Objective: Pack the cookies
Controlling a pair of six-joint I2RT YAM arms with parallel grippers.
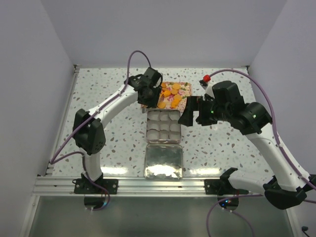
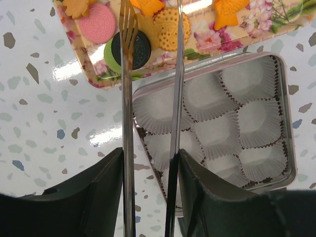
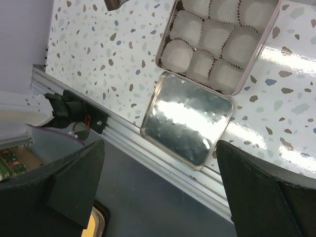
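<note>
The cookies point(image 1: 173, 95) lie on a floral tray point(image 1: 184, 102) at the back of the table; they are mostly orange. In the left wrist view I see a pink cookie point(image 2: 97, 22), a black one on a green one point(image 2: 139, 49) and an orange one point(image 2: 168, 28). My left gripper point(image 1: 148, 98) point(image 2: 150, 153) is shut on metal tongs point(image 2: 128, 74), whose tips hover over the tray's near corner with nothing between them. The open tin point(image 1: 148, 129) point(image 2: 290, 148) holds empty white paper cups. My right gripper point(image 1: 194, 114) point(image 3: 160, 143) is open and empty, raised right of the tin.
The tin's lid point(image 1: 164, 161) point(image 3: 187, 118) lies inside up in front of the tin point(image 3: 249, 61), near the table's metal front rail point(image 3: 148, 153). A red part sits on my right arm, at the end of its cable. White walls enclose the table on three sides.
</note>
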